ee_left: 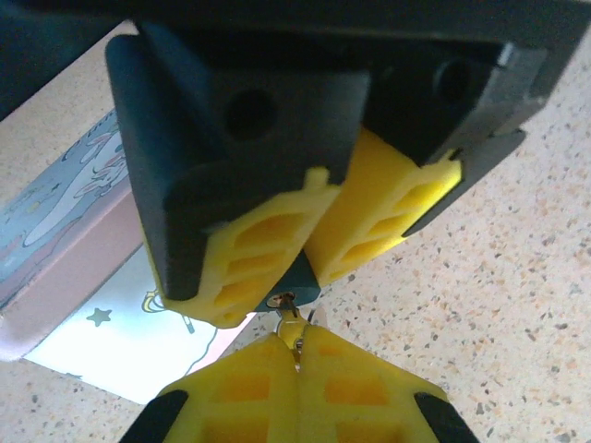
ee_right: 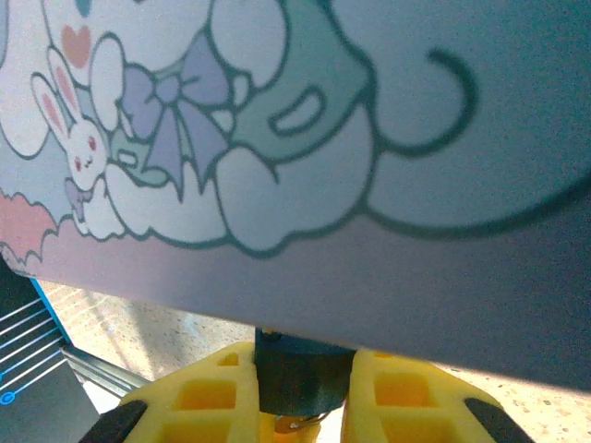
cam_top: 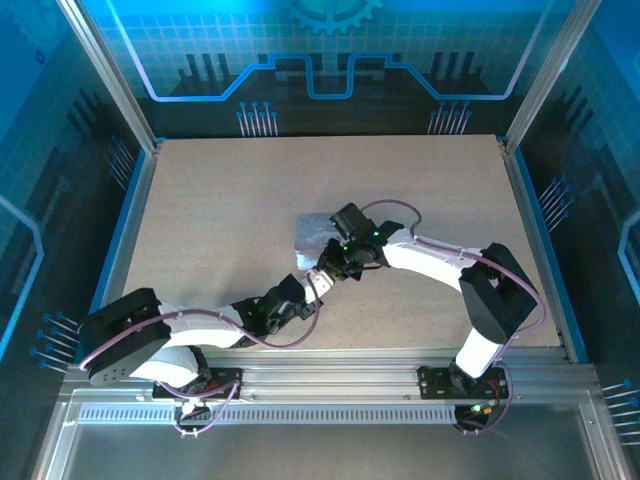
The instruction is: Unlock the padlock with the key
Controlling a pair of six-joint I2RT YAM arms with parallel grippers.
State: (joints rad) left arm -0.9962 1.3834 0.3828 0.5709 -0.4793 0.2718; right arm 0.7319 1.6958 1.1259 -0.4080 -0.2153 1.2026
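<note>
Looking at padlock [cam_top: 312, 238] held up mid-table [cam_top: 220, 200], right where both arms meet. Shows right gripper [ee_right: 302, 392] closed down on its dark body, yellow fingers tight on either side. Shows left gripper [ee_left: 297, 362] pinched fully together on key [ee_left: 290, 320], with the tip right at the round metal keyway, touching or nearly so. Reads as rigid and dense for its size, with slick metal faces. Probably skates on the table if pushed, so better clamped square across the narrow dark body. Key reads as thin, stiff and easy to twist out of compliant-looking fingers or to bend. Best held close to the fingertips and turned about its own axis, no side load. Can't tell whether the blade is inside the keyway or only at its mouth: too small, and partly behind the left fingertips. Can't tell locked from unlocked. Unclear how the dark body ends, since its far end sits behind the printed box's edge in the right wrist view. From above, contact point covered by both wrists.
</note>
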